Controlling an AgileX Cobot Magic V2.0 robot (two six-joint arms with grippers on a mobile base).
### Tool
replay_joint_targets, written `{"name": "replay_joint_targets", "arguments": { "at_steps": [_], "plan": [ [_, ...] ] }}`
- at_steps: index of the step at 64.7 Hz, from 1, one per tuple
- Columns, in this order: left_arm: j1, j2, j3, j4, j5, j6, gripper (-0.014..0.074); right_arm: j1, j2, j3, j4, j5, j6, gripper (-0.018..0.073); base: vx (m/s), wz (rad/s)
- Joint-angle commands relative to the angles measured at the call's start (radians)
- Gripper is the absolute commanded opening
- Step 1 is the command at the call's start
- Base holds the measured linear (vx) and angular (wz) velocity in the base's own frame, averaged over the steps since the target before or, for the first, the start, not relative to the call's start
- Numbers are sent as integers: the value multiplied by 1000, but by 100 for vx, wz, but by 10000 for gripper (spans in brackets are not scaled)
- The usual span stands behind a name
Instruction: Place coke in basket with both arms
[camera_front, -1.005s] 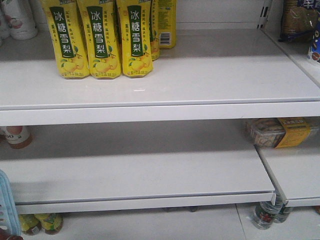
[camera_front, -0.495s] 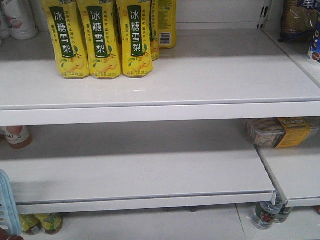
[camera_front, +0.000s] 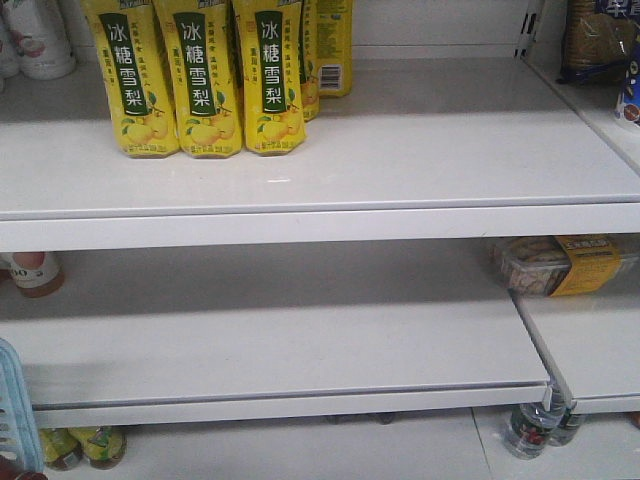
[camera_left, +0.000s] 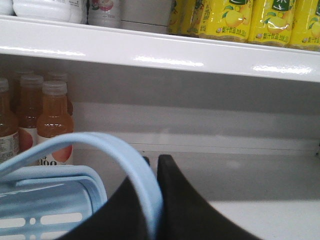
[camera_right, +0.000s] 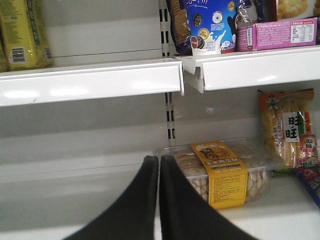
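Glossy white shelf (camera_front: 300, 170), smooth pale-blue plastic basket (camera_left: 60, 200), matt black end effector (camera_right: 159, 165), possibly rubber

Yellow pear-drink bottles (camera_front: 190, 80) upright on upper shelf (camera_front: 400, 160); cookie box (camera_right: 220, 170) below.

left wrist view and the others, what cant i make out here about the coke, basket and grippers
- Coke: in no view; nothing shows where it is.
- Basket: body cut off by the left wrist frame's bottom edge; only a corner shows at the front view's left edge.
- Left gripper: closed on the basket's handle.
- Right gripper: shut, empty.

Left gripper (camera_left: 152, 162) clamped — right gripper (camera_right: 159, 161) closed, empty.
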Motion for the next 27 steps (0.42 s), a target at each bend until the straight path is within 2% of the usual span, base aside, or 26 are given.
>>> {"name": "replay_joint_targets", "arguments": {
  "at_steps": [1, 27],
  "plan": [
    [1, -21, 3, 24, -156, 40, -6, -8, -18, 11, -3, -77, -5, -6, 0, 0],
    [1, -21, 3, 24, -156, 40, -6, -8, -18, 11, -4, -77, -5, -6, 0, 0]
  ]
}}
